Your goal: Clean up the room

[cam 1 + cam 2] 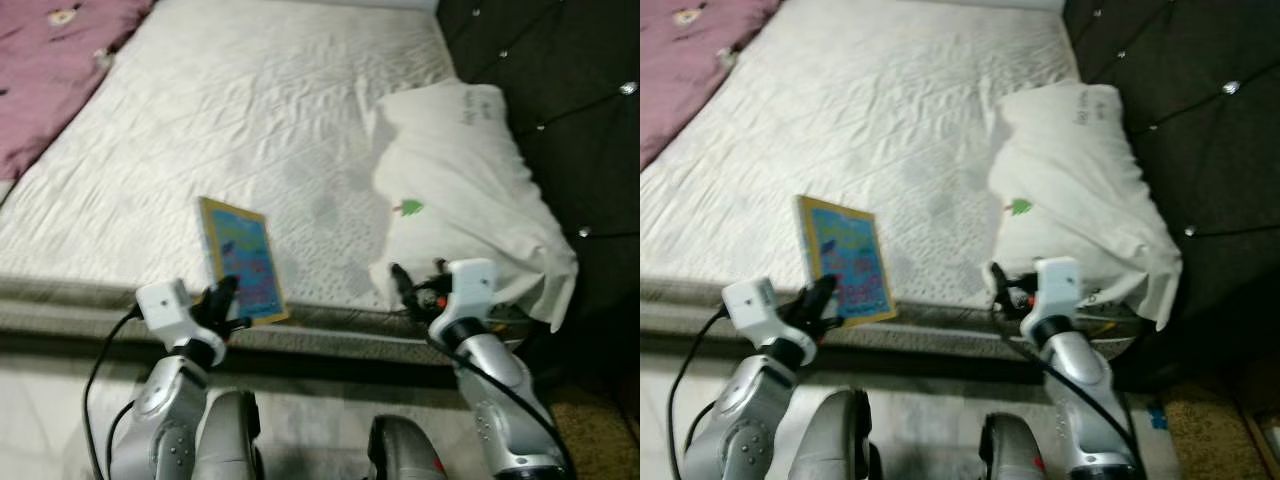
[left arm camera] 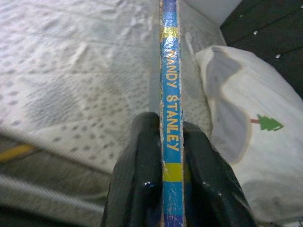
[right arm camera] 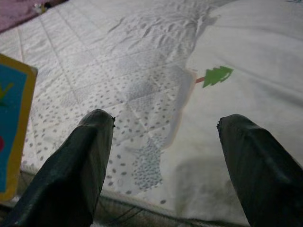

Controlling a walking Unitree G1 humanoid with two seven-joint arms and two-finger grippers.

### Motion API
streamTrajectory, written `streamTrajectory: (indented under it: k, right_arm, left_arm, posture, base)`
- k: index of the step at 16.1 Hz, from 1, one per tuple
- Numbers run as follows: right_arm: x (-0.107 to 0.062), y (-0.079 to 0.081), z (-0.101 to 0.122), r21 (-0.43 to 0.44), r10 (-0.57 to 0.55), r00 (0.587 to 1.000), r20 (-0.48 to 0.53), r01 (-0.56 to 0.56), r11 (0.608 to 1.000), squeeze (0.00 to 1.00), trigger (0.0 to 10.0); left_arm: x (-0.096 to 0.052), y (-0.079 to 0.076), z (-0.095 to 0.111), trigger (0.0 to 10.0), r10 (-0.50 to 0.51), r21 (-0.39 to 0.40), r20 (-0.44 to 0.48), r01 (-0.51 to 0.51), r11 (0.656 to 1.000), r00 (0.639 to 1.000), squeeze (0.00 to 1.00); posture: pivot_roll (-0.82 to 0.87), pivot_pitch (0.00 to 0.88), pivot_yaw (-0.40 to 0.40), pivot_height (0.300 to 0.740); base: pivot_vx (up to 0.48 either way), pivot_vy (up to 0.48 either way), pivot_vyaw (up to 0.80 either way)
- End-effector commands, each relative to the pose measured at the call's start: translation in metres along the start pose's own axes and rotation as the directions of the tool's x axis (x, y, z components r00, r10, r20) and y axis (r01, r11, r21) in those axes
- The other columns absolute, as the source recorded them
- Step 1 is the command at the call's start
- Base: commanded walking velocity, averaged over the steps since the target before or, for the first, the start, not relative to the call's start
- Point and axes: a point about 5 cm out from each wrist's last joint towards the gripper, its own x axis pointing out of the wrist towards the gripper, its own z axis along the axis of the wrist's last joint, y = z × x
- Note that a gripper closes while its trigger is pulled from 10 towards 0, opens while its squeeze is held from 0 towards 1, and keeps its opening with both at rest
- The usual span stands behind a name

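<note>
The robot is standing at the near edge of a bed (image 1: 250, 110) covered in a white quilted mattress cover, with a purple blanket (image 1: 50, 70) lying at the far left corner and a dark tufted headboard (image 1: 560, 100) rising on the right. The left gripper (image 1: 222, 300) is holding a book (image 1: 243, 260) upright over the edge of the mattress, its blue, yellow-bordered cover facing the camera; in the left wrist view the two black fingers (image 2: 137, 179) are pressing tight against either side of the book's spine, which is showing blue and yellow bands and yellow lettering. The right gripper (image 1: 418, 283) is hovering just above the mattress edge, right beside a white pillow (image 1: 470, 190) that is lying against the headboard and showing a small green tree print. In the right wrist view its fingers (image 3: 80, 165) are standing wide apart with nothing between them, pointing at the spot where the pillow's edge is meeting the dotted mattress cover. The book is well apart from the pillow.
</note>
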Motion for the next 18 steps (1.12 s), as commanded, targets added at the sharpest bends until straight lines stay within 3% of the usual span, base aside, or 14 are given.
streamTrajectory:
  k: [1,9,11,18]
  right_arm:
    - [-0.0057,-0.0100,-0.0036,-0.013,-0.033,0.999,-0.018,0.033,0.999,0.00,10.0]
    - [-0.0054,-0.0100,-0.0049,-0.040,-0.028,0.999,-0.020,0.028,0.999,0.00,10.0]
    - [-0.0036,-0.0153,-0.0036,-0.048,-0.041,0.999,-0.017,0.040,0.998,0.00,10.0]
    - [-0.0028,-0.0097,-0.0057,-0.052,-0.015,1.000,-0.019,0.014,0.999,0.00,10.0]
  left_arm:
    - [0.0024,-0.0142,0.0024,10.0,-0.062,-0.013,0.024,0.063,0.998,0.998,0.00]
    - [0.0033,-0.0130,0.0008,10.0,-0.047,0.006,0.013,0.047,0.999,0.999,0.00]
    - [0.0050,-0.0090,-0.0024,10.0,0.000,0.049,-0.002,0.000,0.999,1.000,0.00]
    - [0.0058,-0.0101,-0.0041,10.0,0.005,0.054,-0.006,-0.005,0.999,1.000,0.00]
  posture:
    - [-0.01,0.192,-0.026,0.619]
    - [-0.01,0.193,-0.024,0.619]
    - [-0.01,0.193,-0.024,0.619]
    - [-0.01,0.181,-0.028,0.619]
  base:
    - [0.480,0.000,0.00]
    - [0.416,0.000,0.00]
    - [0.000,0.000,0.00]
    - [0.000,0.000,0.00]
